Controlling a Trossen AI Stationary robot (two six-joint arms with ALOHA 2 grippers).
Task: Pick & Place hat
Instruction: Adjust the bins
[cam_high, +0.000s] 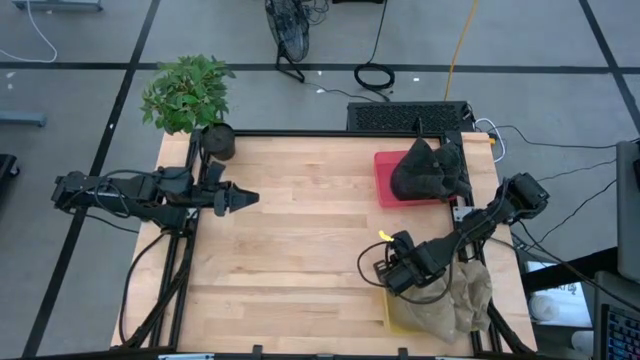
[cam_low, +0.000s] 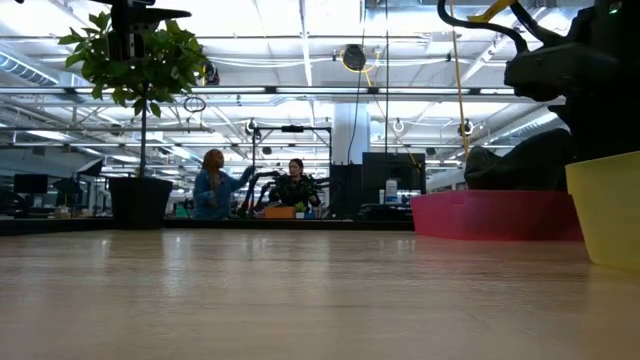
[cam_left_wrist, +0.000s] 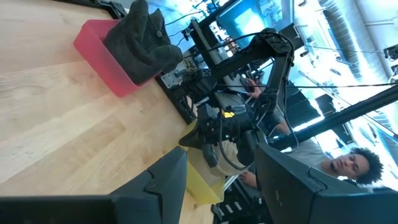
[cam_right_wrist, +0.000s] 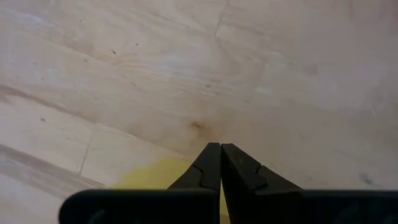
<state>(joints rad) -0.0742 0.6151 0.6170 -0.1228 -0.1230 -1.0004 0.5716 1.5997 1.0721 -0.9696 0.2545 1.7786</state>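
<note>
Nearest to me, at about five o'clock on the table (cam_high: 300, 250), one yellow bin (cam_high: 393, 312) holds one tan hat (cam_high: 455, 300), crumpled and spilling over the bin's edge. The right gripper (cam_high: 392, 270) hangs by that bin's far left corner, its two fingers (cam_right_wrist: 219, 163) pressed together with nothing between them, pointing down at bare wood.

Across at nine o'clock the left gripper (cam_high: 243, 199) waits over the table's left side, its fingers (cam_left_wrist: 171, 180) spread apart and empty.

Farther back, at roughly two o'clock, one red bin (cam_high: 388, 178) carries one dark hat (cam_high: 430, 170), heaped up above the rim and slumping over its far side. That makes two hats and two bins.

At eleven o'clock one potted plant (cam_high: 190, 95) stands on the table's corner.

Beyond the table, two people (cam_low: 255, 188) are at a bench deep in the room.
</note>
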